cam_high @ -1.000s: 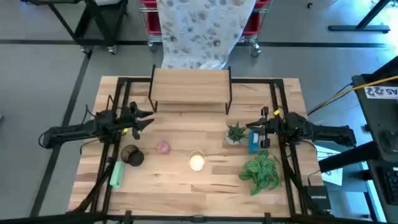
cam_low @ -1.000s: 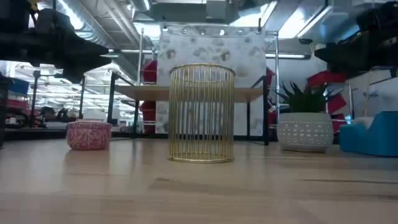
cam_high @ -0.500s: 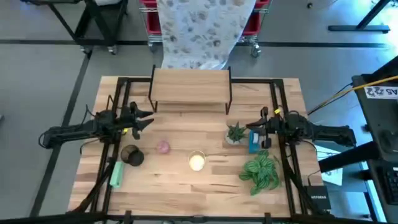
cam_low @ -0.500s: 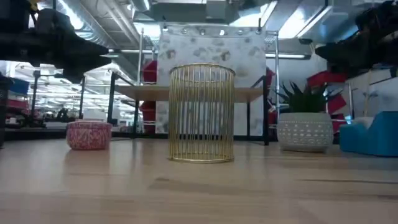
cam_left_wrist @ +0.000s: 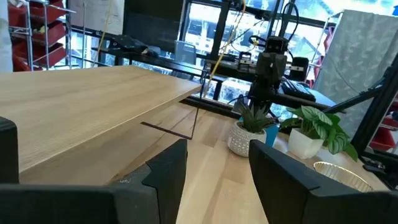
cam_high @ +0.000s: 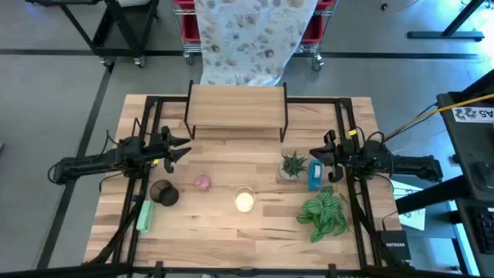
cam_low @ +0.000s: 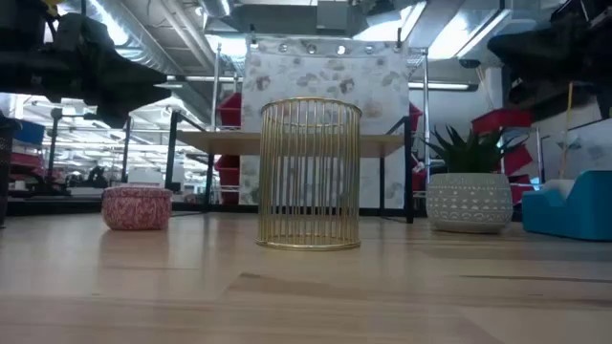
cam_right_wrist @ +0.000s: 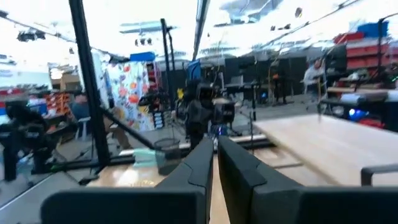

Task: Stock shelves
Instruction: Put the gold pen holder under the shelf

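Note:
The shelves (cam_high: 235, 110), a light wood plank on thin black legs, stand at the table's far middle; their top also shows at the left of the left wrist view (cam_left_wrist: 93, 99). My left gripper (cam_high: 185, 147) hovers open at the left, near the shelves' left end, its fingers (cam_left_wrist: 168, 168) apart around nothing. My right gripper (cam_high: 315, 150) hovers shut at the right, just above a small succulent in a white pot (cam_high: 292, 164) and a blue holder (cam_high: 315, 175). Both grippers are clear of every object.
On the tabletop stand a gold wire basket (cam_low: 311, 174), a pink tin (cam_low: 137, 207), a dark cup (cam_high: 164, 192), a green item (cam_high: 144, 215) and a leafy potted plant (cam_high: 324, 212). Black rails (cam_high: 351, 193) run along both table sides. A patterned cloth (cam_high: 247, 38) hangs behind the shelves.
My right gripper has risen and shifted a little toward the table's far edge, away from the blue holder. It stays shut and carries nothing.

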Controlling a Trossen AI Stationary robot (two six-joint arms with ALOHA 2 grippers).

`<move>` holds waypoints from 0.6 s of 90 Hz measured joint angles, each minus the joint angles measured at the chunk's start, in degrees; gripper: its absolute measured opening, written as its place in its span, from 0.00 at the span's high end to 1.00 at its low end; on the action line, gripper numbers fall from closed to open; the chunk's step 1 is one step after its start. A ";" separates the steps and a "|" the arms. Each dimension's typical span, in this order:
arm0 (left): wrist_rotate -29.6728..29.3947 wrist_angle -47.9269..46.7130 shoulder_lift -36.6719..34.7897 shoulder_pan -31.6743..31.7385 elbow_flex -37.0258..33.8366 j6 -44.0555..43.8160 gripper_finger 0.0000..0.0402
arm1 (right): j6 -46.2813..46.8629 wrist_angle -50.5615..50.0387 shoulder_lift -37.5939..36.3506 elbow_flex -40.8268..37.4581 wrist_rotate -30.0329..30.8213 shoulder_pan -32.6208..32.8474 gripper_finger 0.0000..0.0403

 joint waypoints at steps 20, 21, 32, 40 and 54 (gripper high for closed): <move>0.00 0.00 -0.01 0.01 0.00 0.00 0.61 | -0.18 1.70 12.78 8.82 -0.11 0.02 0.96; -0.01 0.00 -0.01 0.00 0.00 0.00 0.61 | -0.31 1.60 13.77 9.44 -0.16 0.02 0.96; 0.00 0.00 -0.01 0.01 -0.02 0.00 0.61 | -2.60 1.51 26.31 17.46 -2.67 0.04 0.88; 0.00 0.00 -0.01 0.01 -0.02 -0.02 0.61 | -4.23 0.86 36.18 24.35 -6.20 0.04 0.81; -0.01 0.00 -0.01 0.01 -0.01 0.00 0.61 | -4.91 -4.47 52.40 38.19 -16.42 0.13 0.69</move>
